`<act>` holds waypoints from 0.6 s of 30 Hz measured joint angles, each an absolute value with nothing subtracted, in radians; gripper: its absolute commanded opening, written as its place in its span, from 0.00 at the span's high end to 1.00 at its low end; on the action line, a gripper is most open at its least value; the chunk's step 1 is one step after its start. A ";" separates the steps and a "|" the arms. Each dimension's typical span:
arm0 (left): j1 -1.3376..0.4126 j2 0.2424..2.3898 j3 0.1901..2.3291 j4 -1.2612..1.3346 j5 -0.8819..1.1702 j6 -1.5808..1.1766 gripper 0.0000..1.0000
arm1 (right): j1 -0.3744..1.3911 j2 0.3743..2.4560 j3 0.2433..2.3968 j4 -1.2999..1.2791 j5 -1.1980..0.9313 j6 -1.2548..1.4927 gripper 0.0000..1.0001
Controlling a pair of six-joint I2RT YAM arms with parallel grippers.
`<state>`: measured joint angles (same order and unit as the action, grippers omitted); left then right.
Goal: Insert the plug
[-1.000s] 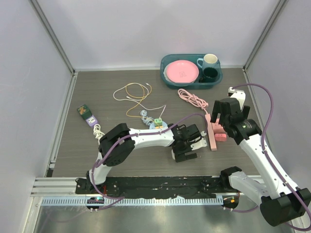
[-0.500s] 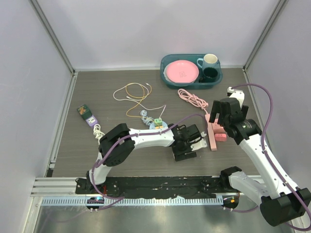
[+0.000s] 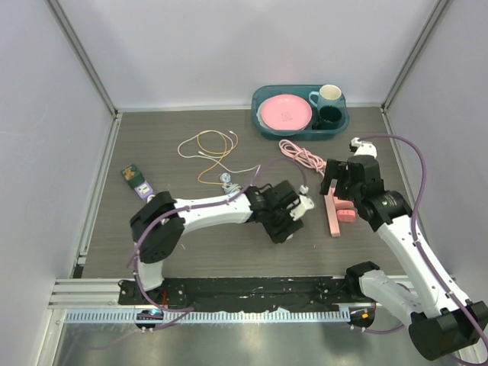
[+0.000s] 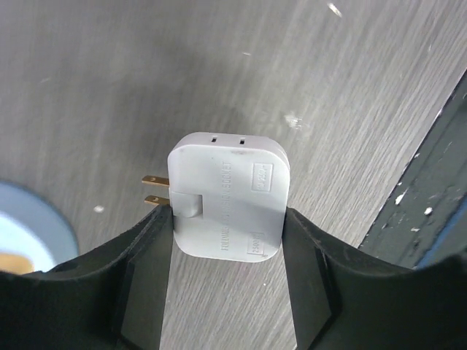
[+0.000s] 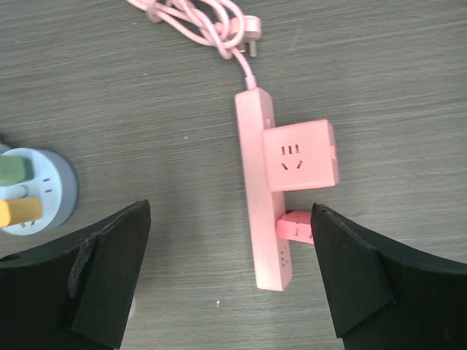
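While the left hand (image 4: 226, 219) is clamped on the white plug (image 4: 228, 186), the right hand (image 5: 230, 240) hangs w/ fingers wide apart over the pink power strip (image 5: 263, 240).
Plug sits btwn both pads, flat face to the wrist cam, two brass prongs (image 4: 155, 188) sticking out sideways; pads cover its sides, and it's a little way over the tabletop (image 4: 109, 73). Strip lies flat, near the plug but not touching. Pink cube adapter (image 5: 299, 154) sits in the strip; a smaller pink piece (image 5: 294, 226) beside it is part-hidden behind a finger. Pink cord (image 5: 197, 22) is cut off at the frame edge, as is a blue round thing (image 5: 40, 189).
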<state>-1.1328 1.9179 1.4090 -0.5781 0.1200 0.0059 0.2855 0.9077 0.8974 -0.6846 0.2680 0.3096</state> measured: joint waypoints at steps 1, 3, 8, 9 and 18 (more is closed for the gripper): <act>-1.111 1.888 1.387 -0.555 0.133 -0.025 0.53 | 0.286 0.899 0.892 -0.674 0.249 0.307 0.06; -1.064 1.836 1.353 -0.519 0.153 -0.080 0.53 | 0.285 0.881 0.886 -0.658 0.208 0.299 0.06; -0.949 1.726 1.309 -0.442 0.175 -0.235 0.53 | 0.284 0.854 0.890 -0.611 0.099 0.283 0.10; -0.933 1.710 1.300 -0.421 0.176 -0.264 0.54 | 0.284 0.860 0.897 -0.610 0.082 0.284 0.10; -0.894 1.629 1.177 -0.205 0.177 -0.547 0.53 | 0.284 0.956 0.957 -0.596 -0.079 0.512 0.28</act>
<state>-0.8940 1.6287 1.1767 -0.2054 0.1768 -0.5472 0.2840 0.9562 0.9569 -0.5964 -0.0792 0.5121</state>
